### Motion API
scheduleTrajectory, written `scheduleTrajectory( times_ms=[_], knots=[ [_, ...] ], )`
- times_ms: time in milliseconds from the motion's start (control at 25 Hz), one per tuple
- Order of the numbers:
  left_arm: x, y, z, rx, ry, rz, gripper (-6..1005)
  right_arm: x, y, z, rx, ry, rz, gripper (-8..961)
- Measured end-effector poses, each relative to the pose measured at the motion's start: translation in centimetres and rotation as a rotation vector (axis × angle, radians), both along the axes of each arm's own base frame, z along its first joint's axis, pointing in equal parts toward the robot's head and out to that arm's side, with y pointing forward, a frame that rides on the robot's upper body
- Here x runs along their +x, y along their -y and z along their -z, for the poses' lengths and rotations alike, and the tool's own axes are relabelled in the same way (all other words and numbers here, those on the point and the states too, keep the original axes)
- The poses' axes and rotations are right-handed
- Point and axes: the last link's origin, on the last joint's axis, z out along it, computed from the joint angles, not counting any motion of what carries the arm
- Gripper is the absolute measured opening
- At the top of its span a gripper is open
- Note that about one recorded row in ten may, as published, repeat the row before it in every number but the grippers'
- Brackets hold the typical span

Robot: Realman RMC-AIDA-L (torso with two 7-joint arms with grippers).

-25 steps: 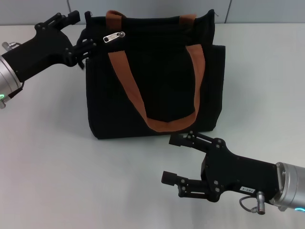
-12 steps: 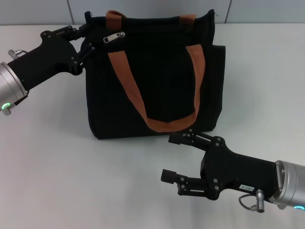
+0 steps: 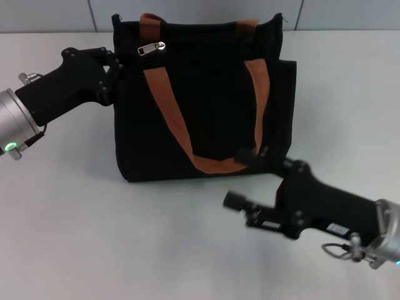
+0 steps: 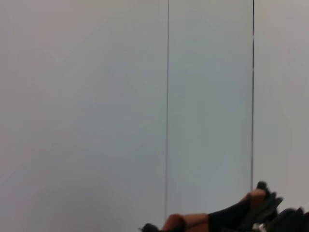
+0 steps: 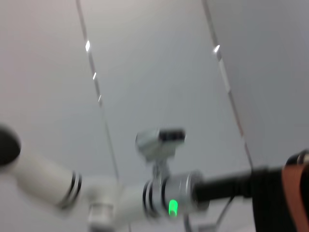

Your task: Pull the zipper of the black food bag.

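Black food bag (image 3: pixel 203 100) upright on pale tabletop (image 3: pixel 75 225), grey panelled wall behind.
Left end effector (image 3: pixel 111 67) touches the bag's far-left top corner, fingers unclear; right end effector (image 3: pixel 245 178) spread near the front edge.

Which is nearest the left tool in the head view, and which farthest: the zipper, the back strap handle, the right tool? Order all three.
From the left tool:
1. Zipper, just beside it on the black food bag's top edge.
2. Back strap handle, beyond the zipper, at the bag's rear.
3. Right tool, down at the bag's front.

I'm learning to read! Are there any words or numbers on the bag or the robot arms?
Small white label on the right arm: too blurred to read.
Black bag: no words or logo showing.
Zipper pull: no writing visible.
Left arm: no writing visible.
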Motion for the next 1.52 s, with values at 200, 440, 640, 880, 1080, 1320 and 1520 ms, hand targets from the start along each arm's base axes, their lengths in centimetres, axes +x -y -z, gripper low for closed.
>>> scheduleTrajectory(
  times_ms=[200, 440, 640, 880, 1080, 1320, 1520],
  knots=[
    [0.6, 0.4, -0.2, -0.057, 0.079, 0.0, 36, -1.4, -0.9, -3.3, -0.161, -0.305, 0.127, 775],
    [1.9, 0.6, -0.5, -0.085, 0.166, 0.04, 19, -3.2, -6.9, -4.2, -0.347, -0.375, 0.326, 772],
    [2.6, 0.4, -0.8, -0.11, 0.213, 0.044, 19, -4.5, -8.7, -3.5, -0.35, -0.338, 0.336, 769],
    [3.8, 0.1, 0.5, -0.178, 0.184, 0.068, 19, -5.9, -10.0, -2.6, -0.365, -0.29, 0.333, 766],
    [4.5, -0.5, 0.9, -0.191, 0.174, 0.074, 19, -6.6, -10.8, -1.6, -0.376, -0.242, 0.35, 763],
    [4.8, -0.7, 0.9, -0.194, 0.172, 0.082, 19, -6.1, -10.6, -1.6, -0.365, -0.233, 0.362, 760],
    [5.0, -0.7, 0.8, -0.194, 0.175, 0.091, 19, -5.5, -10.7, -2.7, -0.305, -0.235, 0.336, 758]
  ],
)
